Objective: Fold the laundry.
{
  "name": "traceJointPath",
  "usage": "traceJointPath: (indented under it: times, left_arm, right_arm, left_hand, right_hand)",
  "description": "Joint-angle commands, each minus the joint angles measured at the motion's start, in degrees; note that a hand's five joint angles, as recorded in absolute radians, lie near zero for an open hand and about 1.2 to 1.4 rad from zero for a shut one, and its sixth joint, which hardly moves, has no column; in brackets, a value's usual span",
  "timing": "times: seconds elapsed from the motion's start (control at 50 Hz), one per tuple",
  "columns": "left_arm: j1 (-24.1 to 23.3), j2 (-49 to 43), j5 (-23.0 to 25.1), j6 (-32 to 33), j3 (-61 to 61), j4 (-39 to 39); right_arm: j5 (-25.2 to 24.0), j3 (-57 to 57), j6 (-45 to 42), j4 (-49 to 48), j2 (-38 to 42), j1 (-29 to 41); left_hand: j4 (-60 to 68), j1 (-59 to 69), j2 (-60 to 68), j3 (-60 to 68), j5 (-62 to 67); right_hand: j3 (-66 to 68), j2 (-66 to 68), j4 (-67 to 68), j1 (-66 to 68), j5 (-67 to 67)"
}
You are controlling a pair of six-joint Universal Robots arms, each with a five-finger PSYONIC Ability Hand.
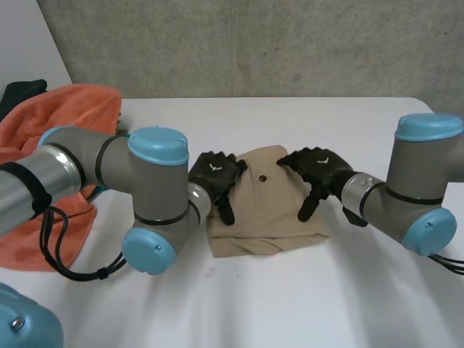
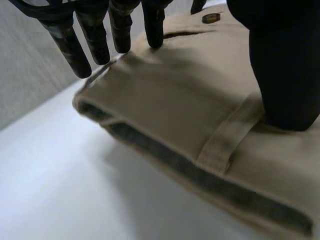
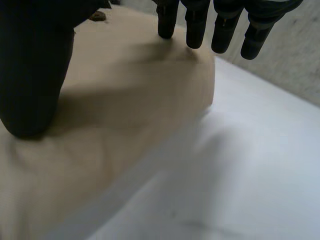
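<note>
A folded beige garment (image 1: 268,203) with a dark button (image 1: 262,177) lies in the middle of the white table (image 1: 326,290). My left hand (image 1: 215,174) rests on its left part and is open. Its straight fingers (image 2: 95,40) reach the garment's (image 2: 190,100) far folded edge, and its thumb (image 2: 285,65) presses down near a belt loop (image 2: 227,135). My right hand (image 1: 315,168) is open on the right part. Its fingertips (image 3: 195,25) touch the garment's (image 3: 125,100) rounded edge, with the thumb (image 3: 35,75) pressed onto the cloth.
An orange towel (image 1: 65,123) lies heaped at the table's left side, partly under my left arm. A dark cloth (image 1: 22,90) sits behind it. A grey wall (image 1: 254,43) stands beyond the table's far edge.
</note>
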Motion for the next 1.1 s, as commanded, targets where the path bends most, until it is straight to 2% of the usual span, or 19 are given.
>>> traceJointPath:
  times: [0.02, 0.1, 0.2, 0.32, 0.4, 0.42, 0.48, 0.5, 0.58, 0.66, 0.78, 1.1]
  left_arm:
    - [1.0, -0.5, 0.1, 0.3, 0.0, -2.8]
    - [1.1, -0.3, 0.2, 0.3, 0.0, -3.7]
    - [0.4, 0.5, 0.7, 0.3, -0.5, -3.7]
    - [0.8, 8.6, 1.5, -0.4, -1.6, -2.2]
    - [1.2, 14.2, 6.9, -0.5, -4.0, 1.0]
    - [1.4, 15.9, 10.2, -0.9, -4.8, 1.8]
    - [2.7, 18.7, 15.9, -1.8, -6.5, 2.1]
    - [3.4, 20.3, 19.7, -2.4, -7.7, 2.1]
    - [4.0, 22.9, 27.9, -4.1, -10.2, 2.2]
    - [4.1, 23.9, 31.3, -6.4, -11.3, 2.2]
    - [3.6, 24.4, 31.5, -7.8, -12.0, 2.1]
    - [3.3, 25.3, 31.5, -7.9, -12.5, 2.2]
  right_arm:
    - [3.7, -3.1, -6.8, 2.9, 3.9, 0.0]
    - [5.6, -3.4, -8.6, 3.2, 2.7, 0.4]
    - [6.2, -2.8, -6.0, 3.1, -1.0, 0.1]
    - [7.2, 2.8, 7.7, 2.2, -10.0, -1.3]
    - [10.2, 8.5, 14.2, 0.9, -13.7, -5.5]
    - [10.8, 9.6, 15.2, 0.6, -14.4, -6.4]
    - [11.3, 13.8, 17.2, 0.3, -15.0, -8.2]
    - [11.2, 14.7, 17.3, 0.2, -15.0, -8.3]
    - [8.4, 19.3, 17.2, -1.5, -15.0, -8.7]
    - [5.2, 22.9, 17.3, -5.7, -14.8, -8.3]
    - [2.9, 23.6, 18.8, -9.2, -12.2, -6.1]
    - [4.3, 17.6, 21.7, -12.4, -3.8, 0.4]
  left_hand:
    - [0.6, 1.2, 0.3, -0.1, -0.5]
    - [0.5, 1.1, 0.1, -0.3, -0.6]
    - [-0.6, 0.1, -0.9, -1.3, -1.6]
    - [-1.6, -1.0, -1.9, -2.4, -2.7]
    - [-1.6, -0.9, -1.9, -2.3, -2.7]
    - [-1.2, -0.6, -1.6, -2.0, -2.3]
    - [-0.9, -0.3, -1.2, -1.6, -2.0]
    - [-0.7, -0.1, -1.1, -1.5, -1.8]
    - [-0.4, 0.2, -0.7, -1.1, -1.5]
    - [-0.2, 0.4, -0.5, -1.0, -1.3]
    - [0.1, 0.7, -0.2, -0.6, -1.0]
    - [0.5, 1.1, 0.1, -0.3, -0.6]
  right_hand:
    - [-2.4, -2.4, -2.5, -2.9, -2.7]
    - [-2.4, -2.4, -2.5, -2.9, -2.7]
    - [-2.4, -2.4, -2.5, -2.9, -2.7]
    - [-2.4, -2.4, -2.5, -2.9, -2.7]
    - [-2.4, -2.4, -2.5, -2.9, -2.7]
    - [-2.4, -2.4, -2.5, -2.9, -2.7]
    - [-2.4, -2.4, -2.5, -2.9, -2.7]
    - [-2.4, -2.4, -2.5, -2.9, -2.7]
    - [-2.4, -2.4, -2.5, -2.9, -2.7]
    - [-2.4, -2.4, -2.5, -2.9, -2.7]
    - [-2.4, -2.4, -2.5, -2.9, -2.7]
    - [-2.4, -2.4, -2.5, -2.9, -2.7]
